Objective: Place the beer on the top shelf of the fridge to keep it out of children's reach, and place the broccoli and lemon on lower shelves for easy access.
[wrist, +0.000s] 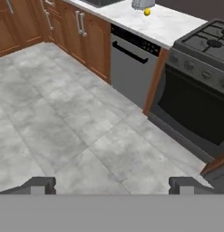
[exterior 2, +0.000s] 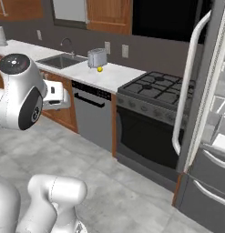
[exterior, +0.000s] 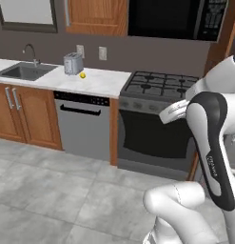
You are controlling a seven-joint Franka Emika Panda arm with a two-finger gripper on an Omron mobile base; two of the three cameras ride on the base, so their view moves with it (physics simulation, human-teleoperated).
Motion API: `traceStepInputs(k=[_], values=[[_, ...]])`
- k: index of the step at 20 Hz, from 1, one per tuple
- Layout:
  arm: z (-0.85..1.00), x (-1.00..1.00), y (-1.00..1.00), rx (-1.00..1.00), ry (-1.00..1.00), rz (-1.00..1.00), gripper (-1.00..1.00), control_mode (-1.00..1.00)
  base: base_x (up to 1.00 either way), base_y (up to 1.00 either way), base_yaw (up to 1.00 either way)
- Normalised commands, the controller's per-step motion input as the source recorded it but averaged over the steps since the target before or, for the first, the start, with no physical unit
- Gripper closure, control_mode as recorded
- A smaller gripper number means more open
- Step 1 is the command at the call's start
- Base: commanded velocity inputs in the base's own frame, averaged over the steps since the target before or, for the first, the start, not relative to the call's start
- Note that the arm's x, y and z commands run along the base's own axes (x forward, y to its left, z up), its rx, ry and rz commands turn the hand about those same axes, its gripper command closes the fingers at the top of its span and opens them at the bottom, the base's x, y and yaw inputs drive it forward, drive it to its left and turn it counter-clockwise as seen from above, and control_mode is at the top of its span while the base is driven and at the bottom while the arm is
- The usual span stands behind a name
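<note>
The lemon point(exterior: 82, 75) point(exterior 2: 99, 69) point(wrist: 147, 12), small and yellow, lies on the white counter just in front of a silver toaster point(exterior: 73, 63) point(exterior 2: 97, 58). The fridge point(exterior 2: 206, 104) stands at the far right with its door swung open and its long white handle point(exterior 2: 189, 82) facing me. Pale panels of its inside point(exterior 2: 219, 107) show at the frame edge; I cannot tell which shelf is which. My gripper point(wrist: 112, 186) hangs open over the grey floor, far from the lemon, with nothing between its fingertips point(wrist: 41, 185). The beer and broccoli are out of view.
A dishwasher point(wrist: 131, 61) sits under the counter, with a black oven and gas stove point(exterior: 159, 86) point(wrist: 195, 104) to its right. A sink point(exterior: 26, 71) lies left of the toaster. A black microwave point(exterior: 176, 19) hangs above the stove. Grey tiled floor point(wrist: 77, 131) spreads in front.
</note>
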Motion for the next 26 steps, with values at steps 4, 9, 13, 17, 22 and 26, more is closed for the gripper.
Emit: traceStepInputs(k=[4, 9, 13, 17, 22, 26], values=[[0.0, 0.0, 0.0, 0.0, 0.0, 0.0, -1.0, 1.0, 0.89, 0.39, 0.05], [0.0, 0.0, 0.0, 0.0, 0.0, 0.0, -1.0, 1.0, 0.95, 0.13, -0.12], [0.0, 0.0, 0.0, 0.0, 0.0, 0.0, -1.0, 1.0, 1.0, 0.1, -0.2], [0.0, 0.0, 0.0, 0.0, 0.0, 0.0, -1.0, 1.0, 1.0, 0.22, -0.19], [0.0, 0.0, 0.0, 0.0, 0.0, 0.0, -1.0, 1.0, 0.95, 0.33, -0.17], [0.0, 0.0, 0.0, 0.0, 0.0, 0.0, -1.0, 1.0, 0.8, 0.43, -0.15]])
